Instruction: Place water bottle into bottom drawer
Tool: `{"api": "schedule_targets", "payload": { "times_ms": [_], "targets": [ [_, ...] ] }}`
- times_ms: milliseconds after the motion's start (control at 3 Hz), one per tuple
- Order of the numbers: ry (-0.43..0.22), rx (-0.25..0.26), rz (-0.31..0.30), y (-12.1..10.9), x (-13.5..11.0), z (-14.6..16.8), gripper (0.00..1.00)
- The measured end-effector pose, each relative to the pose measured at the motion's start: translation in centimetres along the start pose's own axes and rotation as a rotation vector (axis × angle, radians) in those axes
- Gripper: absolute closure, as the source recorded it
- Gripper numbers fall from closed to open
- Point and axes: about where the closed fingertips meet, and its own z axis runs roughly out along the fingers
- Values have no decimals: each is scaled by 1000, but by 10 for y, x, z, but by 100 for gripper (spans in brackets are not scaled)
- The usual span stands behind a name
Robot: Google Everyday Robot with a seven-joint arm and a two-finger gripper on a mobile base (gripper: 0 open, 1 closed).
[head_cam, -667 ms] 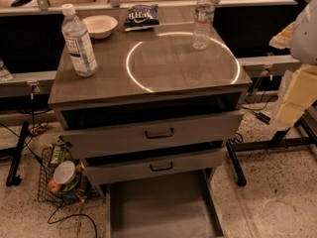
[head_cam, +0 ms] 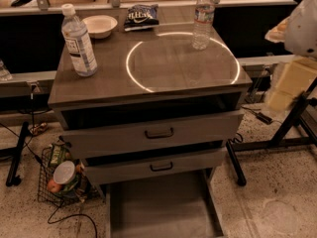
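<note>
Under the counter (head_cam: 99, 86), the bottom drawer (head_cam: 158, 209) stands pulled out. Our gripper (head_cam: 288, 86) hangs beyond the right edge, wide open. The water bottle (head_cam: 203, 19) stands upright, back right: light, thin-walled, probably crushable, so we would take its ribbed middle gently.

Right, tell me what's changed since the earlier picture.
Barely anything. The gripper, at the right edge beside the cabinet, seems to have drifted slightly sideways; nothing was grabbed or released. The water bottle, fatter bottle, bowl and snack bag stayed put on top; the bottom drawer is open as before.
</note>
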Motion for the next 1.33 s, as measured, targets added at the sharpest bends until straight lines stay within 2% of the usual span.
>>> {"api": "schedule_targets", "payload": {
  "times_ms": [333, 667, 1000, 1333],
  "targets": [
    [-116, 17, 50, -73, -7, 37, 0],
    [-245, 120, 121, -162, -28, 63, 0],
    [-303, 219, 201, -209, -53, 65, 0],
    [-303, 219, 201, -209, -53, 65, 0]
  ]
}}
